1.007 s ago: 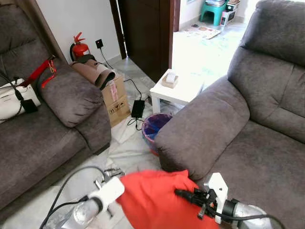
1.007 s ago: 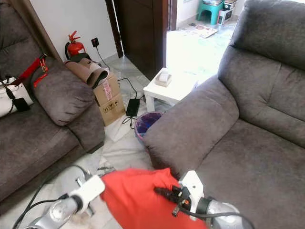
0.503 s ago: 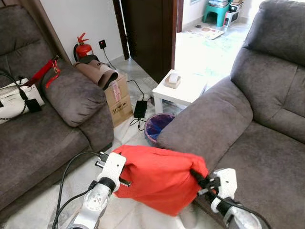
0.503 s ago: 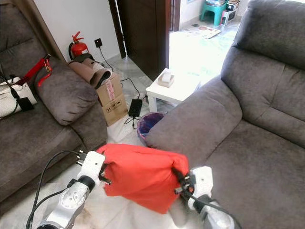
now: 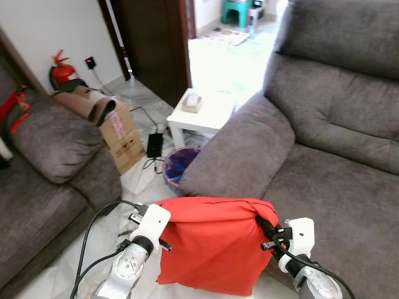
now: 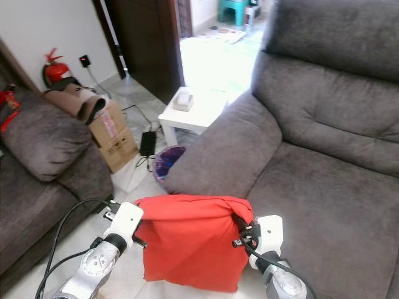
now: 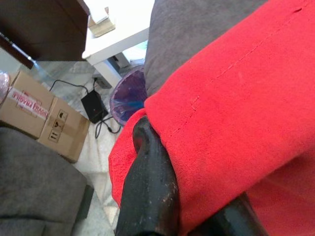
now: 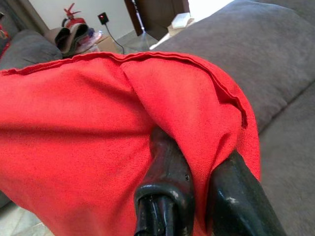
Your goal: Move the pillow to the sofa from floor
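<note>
The red pillow (image 5: pixel 212 243) hangs in the air between both arms, off the floor (image 5: pixel 143 187), just in front of the grey sofa's (image 5: pixel 324 162) armrest at about 12 o'clock. The left gripper (image 7: pixel 147 162) pinches the pillow's upper corner at 9 o'clock, its fingers closed tight on the fabric. The right gripper (image 8: pixel 192 167) clamps the opposite upper corner at 3 o'clock, fingers nearly together around a fold. A small white table (image 5: pixel 202 112) stands at 11 o'clock.

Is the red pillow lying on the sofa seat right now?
No, the red pillow hangs in the air between the left gripper and right gripper, in front of the sofa.
</note>
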Robot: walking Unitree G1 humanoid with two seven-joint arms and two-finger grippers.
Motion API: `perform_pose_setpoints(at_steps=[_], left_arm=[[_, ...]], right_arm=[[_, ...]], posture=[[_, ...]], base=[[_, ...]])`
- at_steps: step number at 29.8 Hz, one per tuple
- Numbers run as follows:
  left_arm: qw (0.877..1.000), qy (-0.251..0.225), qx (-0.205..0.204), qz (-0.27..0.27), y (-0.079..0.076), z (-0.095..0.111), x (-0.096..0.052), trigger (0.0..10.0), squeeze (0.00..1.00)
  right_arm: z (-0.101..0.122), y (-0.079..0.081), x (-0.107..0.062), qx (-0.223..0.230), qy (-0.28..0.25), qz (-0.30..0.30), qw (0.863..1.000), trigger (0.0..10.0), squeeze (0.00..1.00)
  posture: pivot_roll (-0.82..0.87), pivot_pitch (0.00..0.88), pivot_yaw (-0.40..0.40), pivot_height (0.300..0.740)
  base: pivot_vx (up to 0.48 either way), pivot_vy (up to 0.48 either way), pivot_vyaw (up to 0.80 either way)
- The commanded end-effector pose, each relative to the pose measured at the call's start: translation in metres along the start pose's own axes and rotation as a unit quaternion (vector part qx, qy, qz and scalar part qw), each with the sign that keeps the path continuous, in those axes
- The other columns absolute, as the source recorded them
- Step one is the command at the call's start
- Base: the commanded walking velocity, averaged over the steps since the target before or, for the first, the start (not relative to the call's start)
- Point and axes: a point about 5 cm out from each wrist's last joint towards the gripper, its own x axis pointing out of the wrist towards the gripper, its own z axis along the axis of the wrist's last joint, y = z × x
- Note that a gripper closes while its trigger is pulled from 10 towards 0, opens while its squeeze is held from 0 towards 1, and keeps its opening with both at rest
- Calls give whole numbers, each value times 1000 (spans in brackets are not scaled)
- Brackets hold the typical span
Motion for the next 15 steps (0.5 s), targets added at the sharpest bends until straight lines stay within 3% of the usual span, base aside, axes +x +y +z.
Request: perform_pose_setpoints(at_steps=[1, 15], left_arm=[[999, -33, -1, 26, 13, 14, 4, 10000, 0], [999, -38, -19, 28, 14, 15, 2, 10000, 0]], right_arm=[[5, 1, 3, -8, -16, -2, 1000, 10000, 0], [5, -11, 1, -27, -13, -32, 999, 10000, 0]], posture=[[53, 135, 101, 740], [51, 137, 100, 740]], base=[[0, -277, -800], [0, 0, -800]])
